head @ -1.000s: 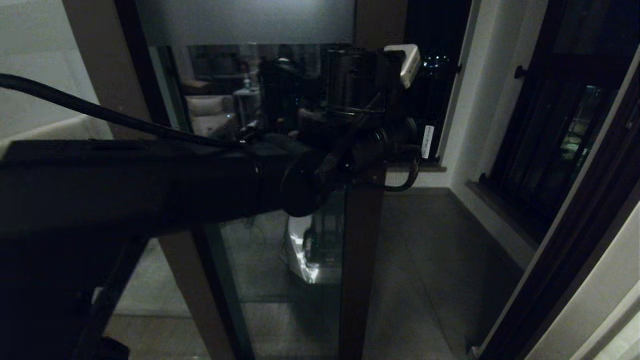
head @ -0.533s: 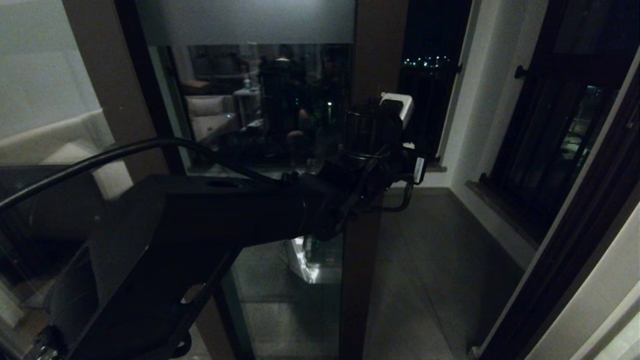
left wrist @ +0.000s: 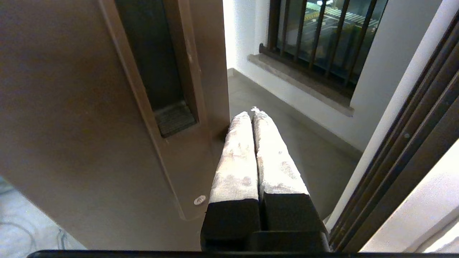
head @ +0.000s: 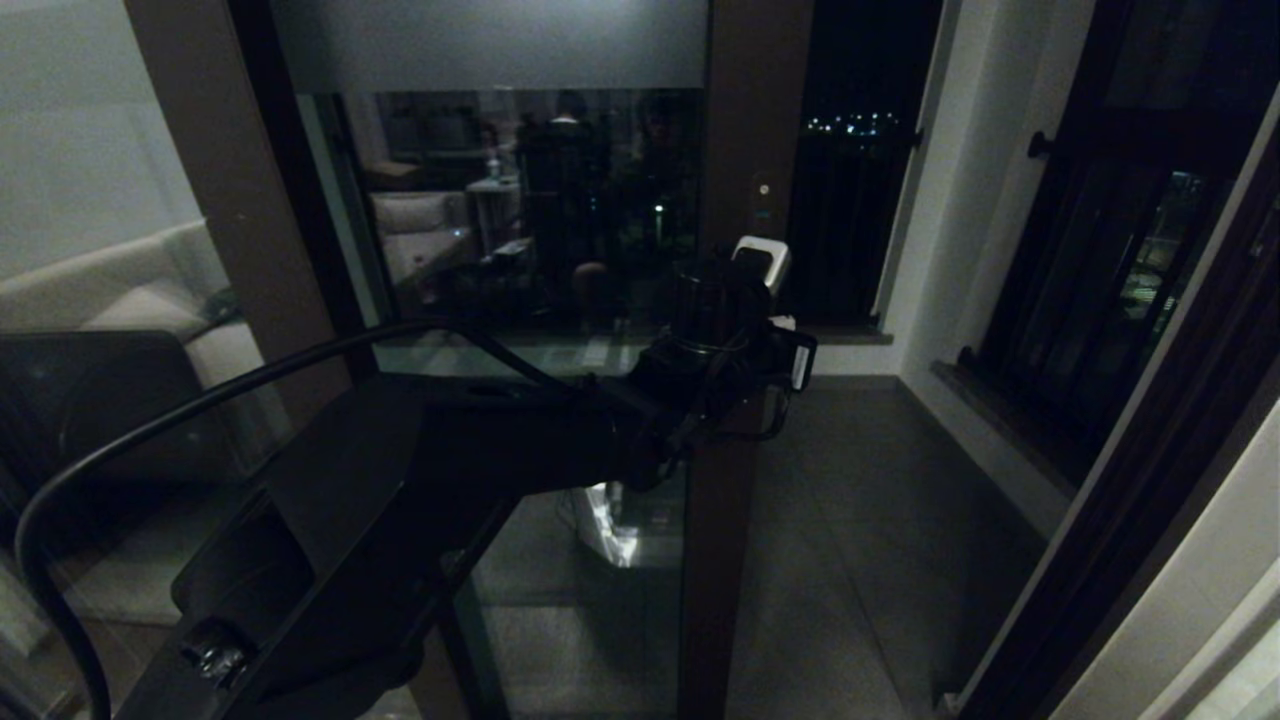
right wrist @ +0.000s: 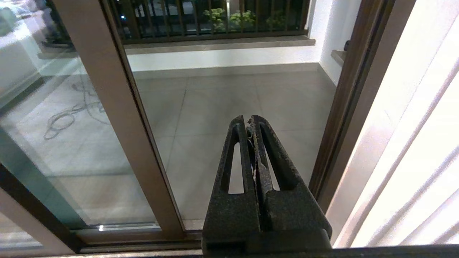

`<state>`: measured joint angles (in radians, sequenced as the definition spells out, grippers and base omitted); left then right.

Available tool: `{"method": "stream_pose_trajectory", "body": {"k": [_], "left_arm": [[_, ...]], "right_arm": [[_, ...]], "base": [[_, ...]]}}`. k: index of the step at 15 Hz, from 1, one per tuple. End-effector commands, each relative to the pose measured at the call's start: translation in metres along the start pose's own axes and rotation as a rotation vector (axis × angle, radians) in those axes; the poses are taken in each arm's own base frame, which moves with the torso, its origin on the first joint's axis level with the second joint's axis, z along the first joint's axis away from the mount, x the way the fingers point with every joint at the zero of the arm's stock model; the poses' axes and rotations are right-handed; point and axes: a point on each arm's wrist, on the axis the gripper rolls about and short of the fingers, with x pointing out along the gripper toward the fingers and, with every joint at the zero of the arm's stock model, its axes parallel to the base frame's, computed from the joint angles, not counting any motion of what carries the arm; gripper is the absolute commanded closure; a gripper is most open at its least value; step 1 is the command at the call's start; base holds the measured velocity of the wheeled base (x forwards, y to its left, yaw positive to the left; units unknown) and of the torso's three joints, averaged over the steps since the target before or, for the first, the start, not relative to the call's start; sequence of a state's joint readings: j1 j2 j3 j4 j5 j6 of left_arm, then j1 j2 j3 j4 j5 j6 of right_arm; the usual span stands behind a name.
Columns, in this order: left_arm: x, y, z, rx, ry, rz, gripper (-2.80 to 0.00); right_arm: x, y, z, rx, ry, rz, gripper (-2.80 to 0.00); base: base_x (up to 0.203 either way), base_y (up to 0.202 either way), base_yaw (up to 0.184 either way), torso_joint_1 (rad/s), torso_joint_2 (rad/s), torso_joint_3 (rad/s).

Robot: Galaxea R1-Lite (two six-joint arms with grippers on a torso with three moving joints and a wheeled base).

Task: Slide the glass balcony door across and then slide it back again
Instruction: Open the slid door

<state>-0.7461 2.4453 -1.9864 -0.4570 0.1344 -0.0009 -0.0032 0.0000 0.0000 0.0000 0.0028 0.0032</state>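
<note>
- The left gripper (left wrist: 252,113) has its pale, worn fingers pressed flat together with nothing between them.
- Its tips sit just beside the outer edge of the tall glass balcony door (left wrist: 89,107), by the dark brown stile, a little below the narrow recessed handle slot (left wrist: 157,71); whether they touch cannot be told.
- A small silver screw (left wrist: 199,200) shows on the stile near the gripper's base.
- In the head view the left arm (head: 480,470) reaches across to that stile (head: 745,150), beside the opening onto the grey tiled balcony floor (head: 870,520).
- The right gripper (right wrist: 251,123), black and slotted, hangs low with jaws closed and empty.
</note>
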Motion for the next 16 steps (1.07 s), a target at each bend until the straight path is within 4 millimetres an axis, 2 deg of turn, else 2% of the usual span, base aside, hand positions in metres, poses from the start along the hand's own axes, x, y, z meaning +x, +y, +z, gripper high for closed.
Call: {"method": "stream_pose_trajectory", "body": {"k": [1, 16], "left_arm": [[0.003, 0.011, -0.005, 0.000, 0.009, 0.028, 0.00], [0.003, 0.047, 0.002, 0.042, 0.000, 0.147, 0.00]], "right_arm": [[0.000, 0.000, 0.000, 0.000, 0.002, 0.000, 0.00], [0.000, 0.000, 0.000, 0.000, 0.002, 0.000, 0.00]], "base": [[0.000, 0.000, 0.000, 0.000, 0.00, 0.000], [0.000, 0.000, 0.000, 0.000, 0.00, 0.000]]}}
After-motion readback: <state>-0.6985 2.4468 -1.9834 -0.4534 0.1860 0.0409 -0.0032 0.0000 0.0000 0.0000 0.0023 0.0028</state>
